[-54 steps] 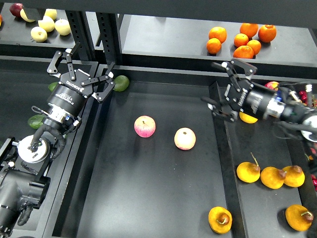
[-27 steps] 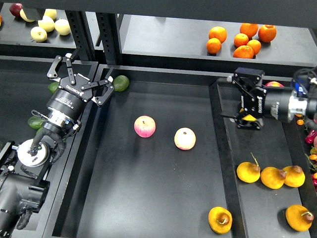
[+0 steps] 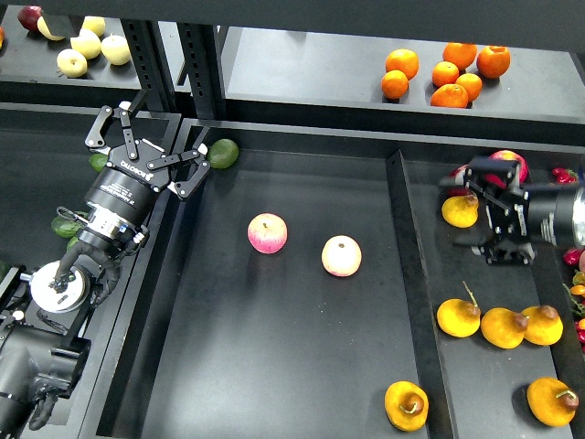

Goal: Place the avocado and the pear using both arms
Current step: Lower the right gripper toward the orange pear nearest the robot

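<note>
My left gripper (image 3: 149,144) is open and empty, above the rail between the left tray and the middle tray (image 3: 274,366). A dark green pointed avocado (image 3: 64,226) lies in the left tray, partly hidden by my left arm; another (image 3: 97,161) shows beside the gripper. A lighter, rounder avocado (image 3: 222,153) lies in the middle tray's far left corner. My right gripper (image 3: 489,217) is open and empty over the right tray, just right of a yellow-orange fruit (image 3: 460,210). Several orange-yellow pears lie there, the nearest (image 3: 458,317) below the gripper. One pear (image 3: 407,405) lies in the middle tray's front right.
Two pink-and-yellow apples (image 3: 267,233) (image 3: 341,255) lie mid-tray. Oranges (image 3: 446,73) sit on the back shelf, pale apples (image 3: 90,44) on the far left shelf. A divider wall (image 3: 407,274) separates the middle and right trays. Red fruit (image 3: 507,160) lies behind my right gripper.
My right gripper has moved right, from over the divider into the right tray, uncovering the yellow-orange fruit. My left gripper has barely shifted and stays open.
</note>
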You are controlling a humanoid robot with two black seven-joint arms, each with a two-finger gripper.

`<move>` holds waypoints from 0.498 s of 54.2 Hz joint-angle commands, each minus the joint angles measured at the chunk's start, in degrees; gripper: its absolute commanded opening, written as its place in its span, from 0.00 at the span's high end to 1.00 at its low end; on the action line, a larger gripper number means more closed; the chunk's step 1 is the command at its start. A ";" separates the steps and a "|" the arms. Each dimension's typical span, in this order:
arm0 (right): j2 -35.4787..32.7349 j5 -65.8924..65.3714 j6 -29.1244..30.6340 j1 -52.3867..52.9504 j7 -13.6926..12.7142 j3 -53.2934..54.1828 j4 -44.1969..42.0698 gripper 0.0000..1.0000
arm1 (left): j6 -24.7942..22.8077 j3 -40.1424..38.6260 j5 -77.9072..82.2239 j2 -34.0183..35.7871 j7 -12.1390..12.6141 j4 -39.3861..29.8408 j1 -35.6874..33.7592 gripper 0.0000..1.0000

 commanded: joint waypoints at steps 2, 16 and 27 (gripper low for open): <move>-0.17 -0.17 0.00 0.00 0.00 -3.90 0.51 0.01 | 0.00 0.00 0.00 0.00 -0.03 0.04 0.03 0.00; 0.01 -1.57 0.00 -0.08 0.00 -12.69 0.43 0.01 | 0.00 0.00 0.00 0.00 -0.03 -0.04 0.12 0.00; 0.53 -5.35 0.00 -1.14 0.00 -15.50 0.25 0.01 | 0.00 0.00 0.00 0.00 -0.03 -0.04 0.47 0.00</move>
